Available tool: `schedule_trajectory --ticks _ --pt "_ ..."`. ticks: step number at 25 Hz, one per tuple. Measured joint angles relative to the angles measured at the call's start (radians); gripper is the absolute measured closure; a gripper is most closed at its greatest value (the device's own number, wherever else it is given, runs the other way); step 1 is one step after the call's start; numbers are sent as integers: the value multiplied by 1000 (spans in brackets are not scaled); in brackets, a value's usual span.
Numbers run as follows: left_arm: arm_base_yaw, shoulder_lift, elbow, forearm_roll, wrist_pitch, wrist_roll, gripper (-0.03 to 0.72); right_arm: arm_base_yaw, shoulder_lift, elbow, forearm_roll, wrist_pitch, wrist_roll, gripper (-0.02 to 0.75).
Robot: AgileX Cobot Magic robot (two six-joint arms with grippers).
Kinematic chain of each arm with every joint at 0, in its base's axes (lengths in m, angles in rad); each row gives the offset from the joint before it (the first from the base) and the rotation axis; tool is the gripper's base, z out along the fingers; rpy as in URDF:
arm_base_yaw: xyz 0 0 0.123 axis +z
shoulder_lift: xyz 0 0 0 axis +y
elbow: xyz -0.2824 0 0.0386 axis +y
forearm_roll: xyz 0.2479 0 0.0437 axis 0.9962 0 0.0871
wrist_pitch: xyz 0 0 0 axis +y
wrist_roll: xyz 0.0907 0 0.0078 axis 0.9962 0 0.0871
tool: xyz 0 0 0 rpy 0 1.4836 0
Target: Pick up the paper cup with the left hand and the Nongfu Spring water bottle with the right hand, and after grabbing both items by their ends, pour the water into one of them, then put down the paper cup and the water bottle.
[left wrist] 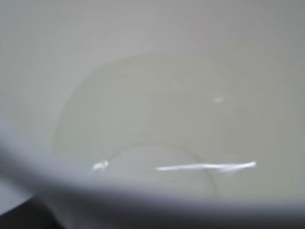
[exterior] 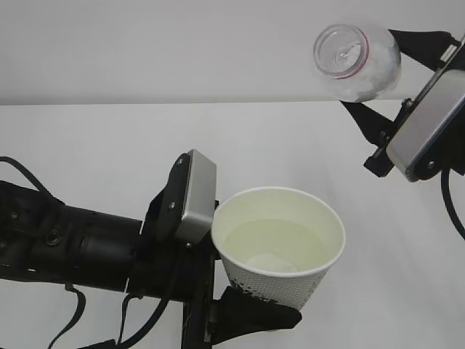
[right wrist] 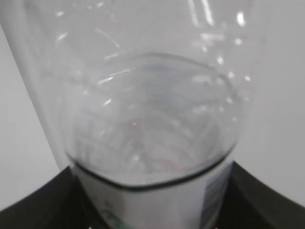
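Pouring looks done; both items remain aloft.
Your left hand (exterior: 240, 309) clamps the paper cup (exterior: 280, 247), holding water (exterior: 272, 243); above-right of it, your right hand (exterior: 407, 94) clamps the Nongfu Spring water bottle (exterior: 356, 62). Setting down remains.

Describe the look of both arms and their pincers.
Both arms are matte black. The left arm is a thick jointed tube with loose black cables looping below. Each wrist carries a silver-grey rounded rectangular box. The right pincer has black angular fingers.
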Motion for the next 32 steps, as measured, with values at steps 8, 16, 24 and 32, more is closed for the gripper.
schedule_trajectory --ticks 8,16,24,32 --pt "0 0 0 0 0 0 196 0 0 4 5 0 132 237" --pt "0 0 0 0 0 0 196 0 0 20 36 0 215 237" --pt "0 0 0 0 -1 0 196 0 -2 60 80 0 262 237" --pt "0 0 0 0 -1 0 197 0 -2 94 112 0 309 237"
